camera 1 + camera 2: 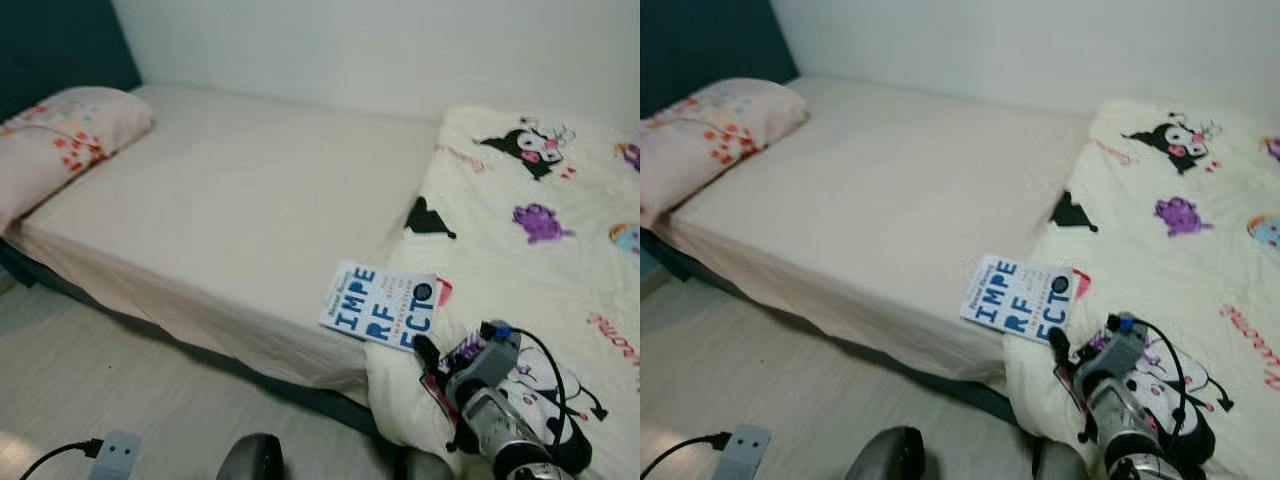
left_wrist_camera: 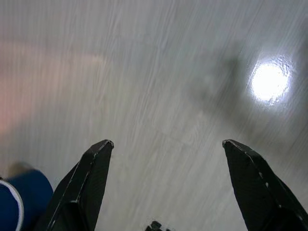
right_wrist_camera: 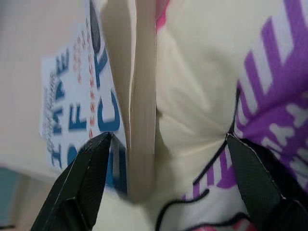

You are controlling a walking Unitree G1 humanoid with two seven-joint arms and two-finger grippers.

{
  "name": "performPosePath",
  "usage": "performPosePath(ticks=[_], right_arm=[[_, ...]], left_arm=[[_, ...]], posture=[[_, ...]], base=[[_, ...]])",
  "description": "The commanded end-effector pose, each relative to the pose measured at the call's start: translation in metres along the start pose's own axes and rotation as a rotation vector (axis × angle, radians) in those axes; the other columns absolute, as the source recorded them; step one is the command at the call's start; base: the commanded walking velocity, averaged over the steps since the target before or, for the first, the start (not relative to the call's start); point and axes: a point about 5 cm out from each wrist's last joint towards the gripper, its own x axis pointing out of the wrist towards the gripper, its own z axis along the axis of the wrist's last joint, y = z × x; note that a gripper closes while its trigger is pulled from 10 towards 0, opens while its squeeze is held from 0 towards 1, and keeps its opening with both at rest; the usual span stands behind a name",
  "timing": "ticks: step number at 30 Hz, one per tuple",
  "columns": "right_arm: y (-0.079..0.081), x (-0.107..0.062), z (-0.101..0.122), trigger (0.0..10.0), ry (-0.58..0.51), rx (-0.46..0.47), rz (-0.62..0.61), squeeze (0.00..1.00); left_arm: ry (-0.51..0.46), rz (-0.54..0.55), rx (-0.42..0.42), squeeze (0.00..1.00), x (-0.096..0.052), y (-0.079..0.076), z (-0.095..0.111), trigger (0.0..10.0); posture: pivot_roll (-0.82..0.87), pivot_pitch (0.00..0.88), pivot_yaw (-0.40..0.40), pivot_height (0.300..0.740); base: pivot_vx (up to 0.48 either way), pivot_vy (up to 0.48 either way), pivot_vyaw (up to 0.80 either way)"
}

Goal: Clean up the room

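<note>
A white book (image 1: pixel 380 305) with large blue letters lies flat near the bed's front edge, its right side resting on the cartoon-print blanket (image 1: pixel 540 260). My right gripper (image 1: pixel 432 362) hovers at the book's near right corner. In the right wrist view this gripper (image 3: pixel 168 138) is open, with the book's page edge (image 3: pixel 142 110) standing between the two fingers; one finger is over the cover, the other over the blanket. My left gripper (image 2: pixel 167 142) hangs open over pale wood floor, holding nothing.
The bed (image 1: pixel 240 200) has a bare cream sheet and a floral pillow (image 1: pixel 60 140) at its left end against a dark headboard. A grey block with a black cable (image 1: pixel 115 452), part of my left arm, is held above the floor in front. A blue object (image 2: pixel 19 202) sits beside the left fingers.
</note>
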Motion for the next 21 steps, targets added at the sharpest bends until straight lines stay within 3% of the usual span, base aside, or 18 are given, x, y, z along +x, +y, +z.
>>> performPosePath(ticks=[1, 12, 15, 21], right_arm=[[0.006, 0.003, 0.003, 10.0, -0.019, 0.021, 0.027, 0.0], [0.023, 0.011, 0.002, 10.0, 0.033, -0.025, 0.088, 0.0], [0.036, 0.014, -0.005, 10.0, 0.091, -0.042, 0.185, 0.0], [0.043, 0.014, -0.007, 10.0, 0.109, -0.028, 0.246, 0.0]], left_arm=[[0.011, 0.016, 0.035, 0.0, -0.001, 0.01, -0.007, 10.0], [0.025, 0.004, 0.053, 0.0, -0.005, 0.01, -0.018, 10.0], [0.023, -0.001, 0.057, 0.0, -0.005, 0.007, -0.019, 10.0], [0.021, -0.005, 0.059, 0.0, -0.005, 0.006, -0.018, 10.0]], posture=[[0.08, 0.207, 0.063, 0.585], [0.09, 0.22, 0.061, 0.585], [0.09, 0.219, 0.06, 0.585], [0.09, 0.214, 0.06, 0.585]], base=[[0.0, 0.0, 0.0], [0.0, 0.0, 0.0], [0.0, 0.0, 0.0], [0.0, 0.0, 0.0]])
